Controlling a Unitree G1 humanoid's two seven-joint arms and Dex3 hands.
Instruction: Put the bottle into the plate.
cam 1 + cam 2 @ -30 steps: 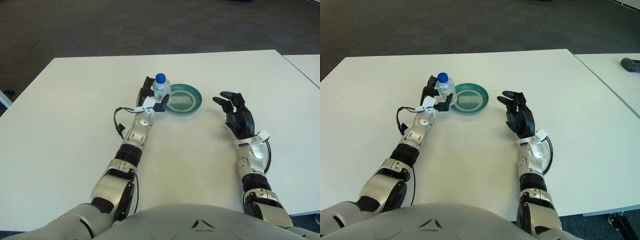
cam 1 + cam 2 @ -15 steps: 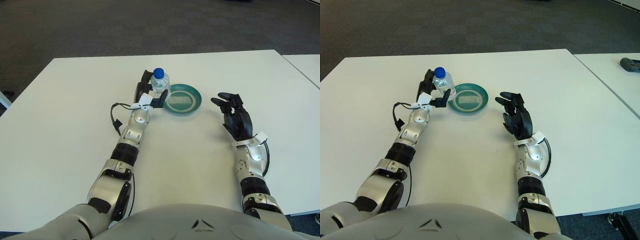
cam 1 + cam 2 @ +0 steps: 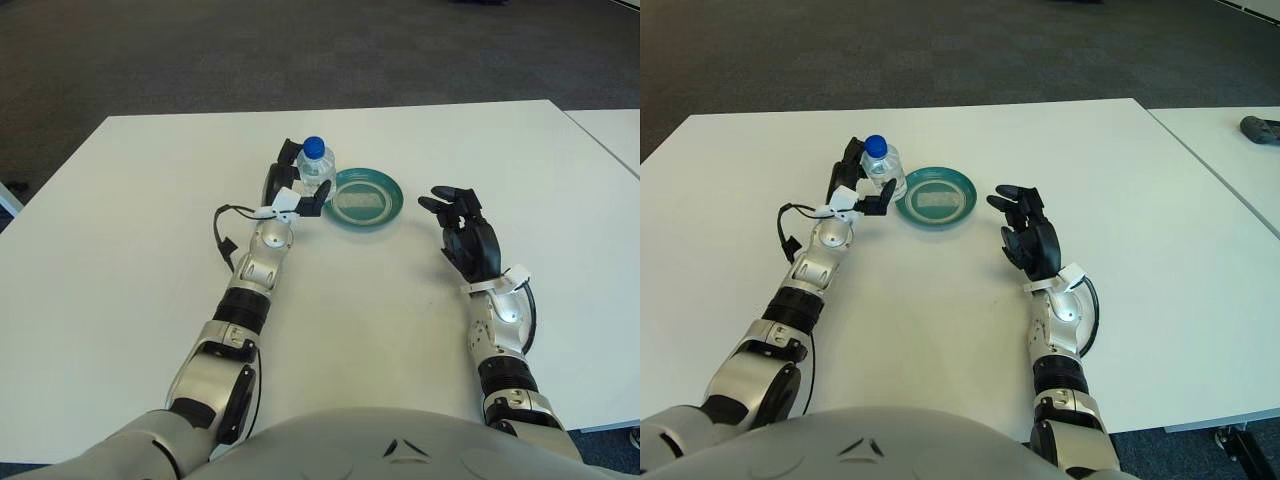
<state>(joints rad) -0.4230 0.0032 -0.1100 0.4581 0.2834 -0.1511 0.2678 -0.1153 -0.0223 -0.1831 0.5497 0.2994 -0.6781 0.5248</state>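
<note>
A small clear bottle (image 3: 315, 170) with a blue cap is held up in the air just left of the teal plate (image 3: 366, 197) on the white table (image 3: 130, 240). My left hand (image 3: 293, 190) is shut on the bottle, fingers wrapped round its lower half, but most of the bottle shows. The bottle is outside the plate, close to its left rim. My right hand (image 3: 462, 228) shows to the right of the plate, apart from it, with its fingers spread and nothing in them.
A second white table (image 3: 1240, 150) stands at the right across a narrow gap, with a dark object (image 3: 1261, 129) on it. Dark carpet lies beyond the far edge.
My left hand has raised the bottle slightly. The right hand has drifted a little to the left and nearer.
</note>
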